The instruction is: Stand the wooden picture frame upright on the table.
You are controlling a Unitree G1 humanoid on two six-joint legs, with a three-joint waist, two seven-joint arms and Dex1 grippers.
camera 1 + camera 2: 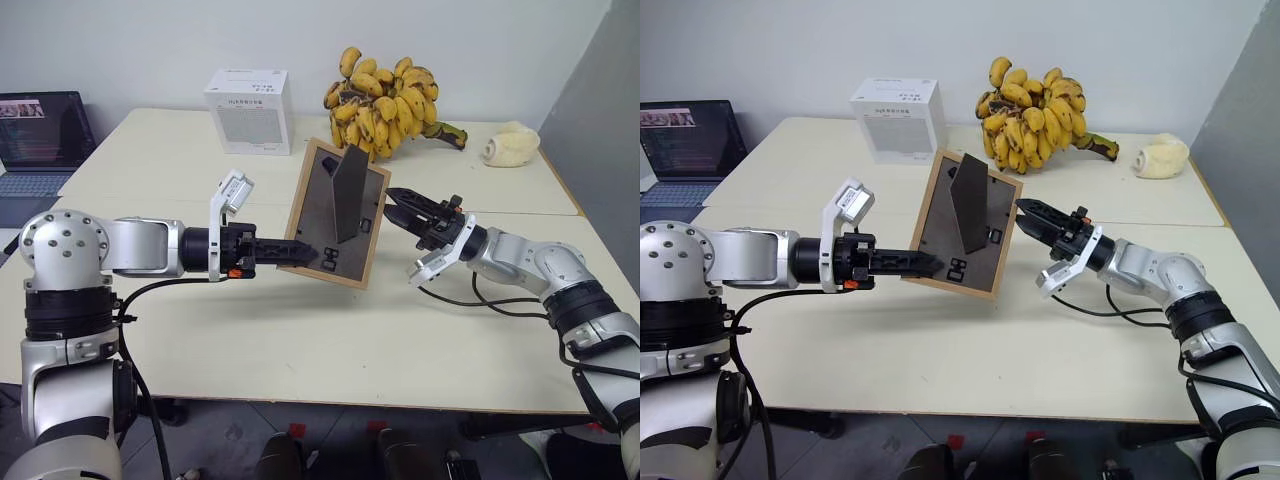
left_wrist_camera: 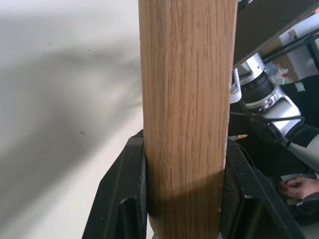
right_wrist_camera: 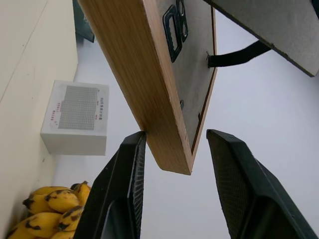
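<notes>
The wooden picture frame (image 1: 337,212) has a light oak border with fine grain, a dark grey back and a matching grey stand with a black strap. The table (image 1: 300,340) is plain pale cream; on it a white box (image 1: 250,110) carries a grey dotted panel, beside yellow bananas (image 1: 385,105) flecked with black. Both grippers' fingers (image 1: 290,252) are black.

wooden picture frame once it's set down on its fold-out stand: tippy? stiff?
Likely stiff: the wooden picture frame hangs off the table, gripped at one edge by the left claw, with no visible sag. Probably light for its size. Likely tippy: the fold-out stand is one narrow leg. The right claw straddles a corner, one finger touching.
</notes>
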